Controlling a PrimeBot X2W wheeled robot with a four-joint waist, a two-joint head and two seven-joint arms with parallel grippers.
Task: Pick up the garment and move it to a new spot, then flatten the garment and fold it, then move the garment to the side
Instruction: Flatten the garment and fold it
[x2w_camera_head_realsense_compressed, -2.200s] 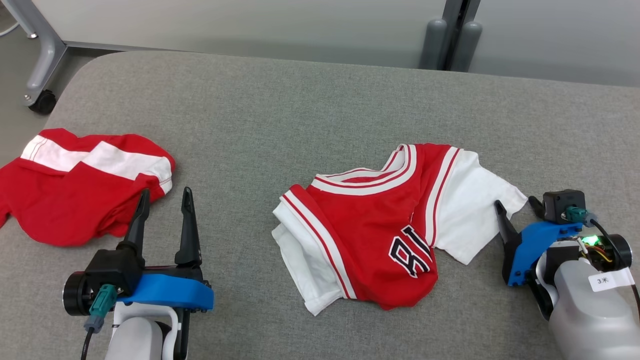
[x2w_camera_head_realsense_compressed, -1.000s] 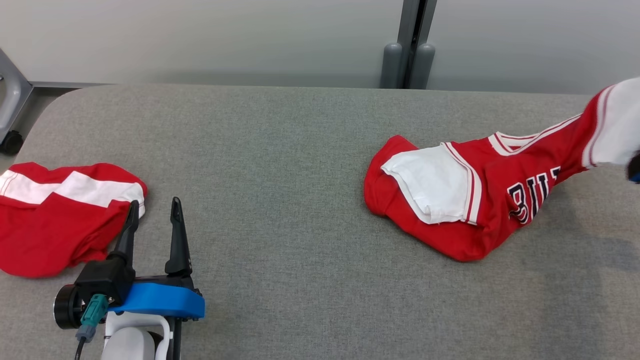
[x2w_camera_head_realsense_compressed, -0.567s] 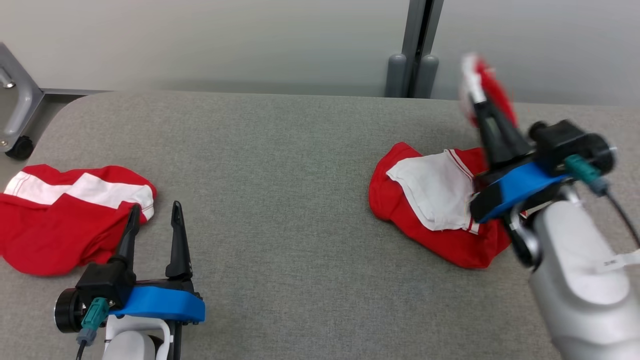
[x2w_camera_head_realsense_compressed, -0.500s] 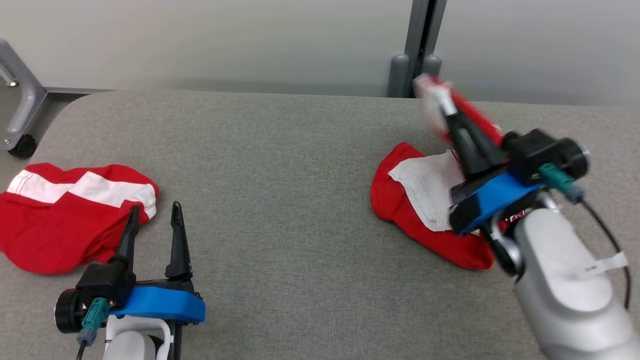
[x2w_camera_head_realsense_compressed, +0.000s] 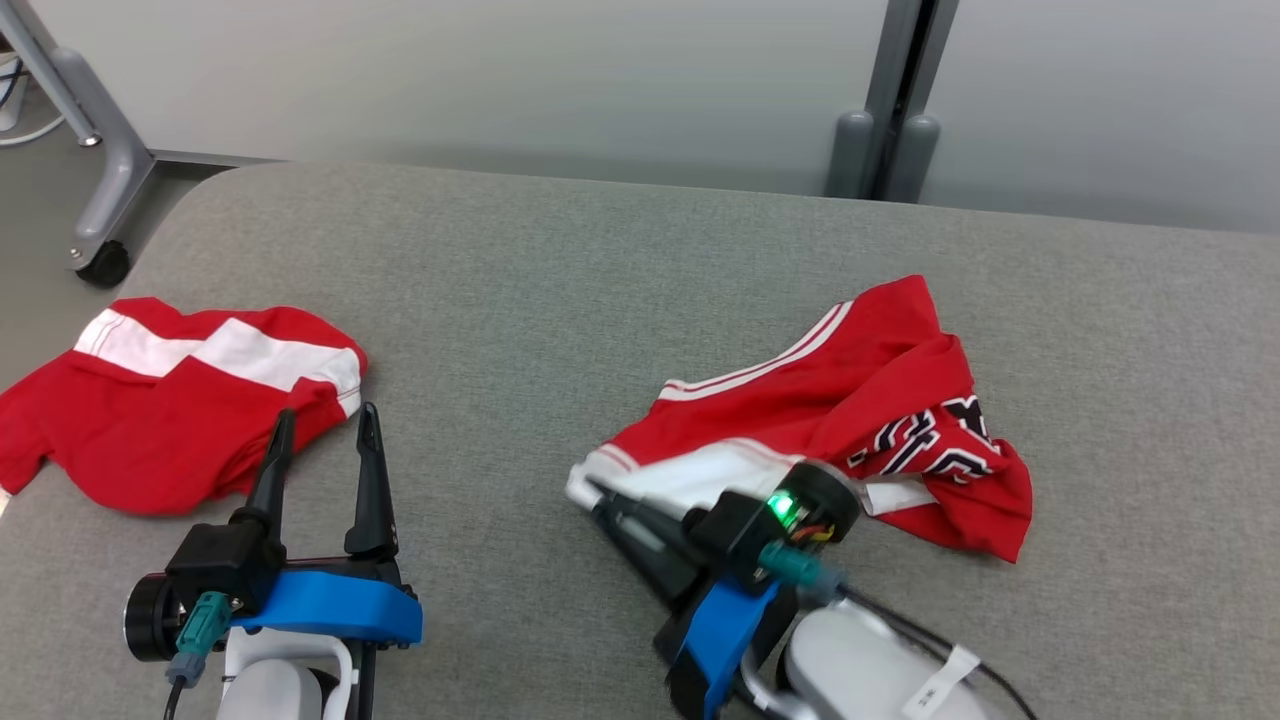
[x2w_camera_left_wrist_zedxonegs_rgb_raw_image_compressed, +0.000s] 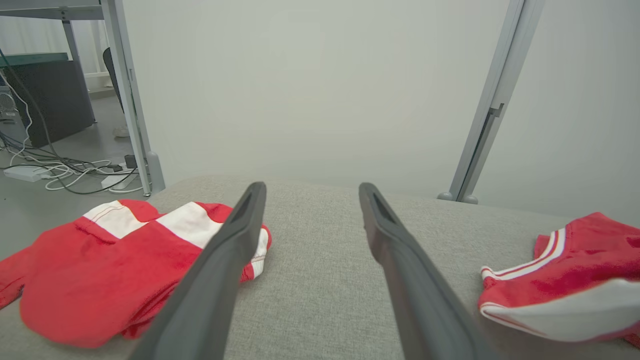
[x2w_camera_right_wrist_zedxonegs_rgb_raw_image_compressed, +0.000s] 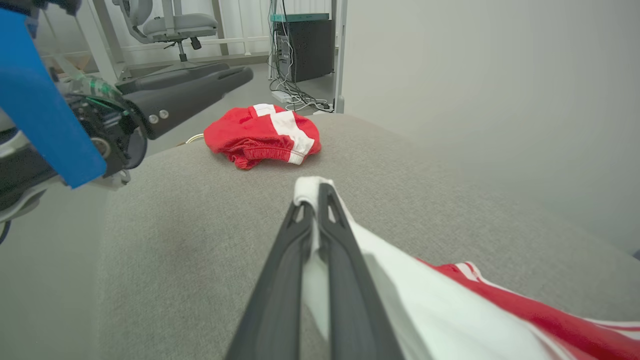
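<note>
Jersey (x2w_camera_head_realsense_compressed: 860, 390), right of the second red garment (x2w_camera_head_realsense_compressed: 170, 430), looks soft, limp, light, best taken at a hem; right fingers (x2w_camera_right_wrist_zedxonegs_rgb_raw_image_compressed: 280, 295) pinch its white edge, left fingers (x2w_camera_head_realsense_compressed: 372, 470) spread empty.

Dark, white-edged block letters (x2w_camera_head_realsense_compressed: 925, 445) run across the red jersey (x2w_camera_head_realsense_compressed: 830, 390), right of centre in the head view. Folds crumple them, and no word can be made out. A white tag (x2w_camera_head_realsense_compressed: 937, 682) on the right forearm (x2w_camera_head_realsense_compressed: 850, 665), at the bottom edge, bears small dark marks too tiny to read.
</note>
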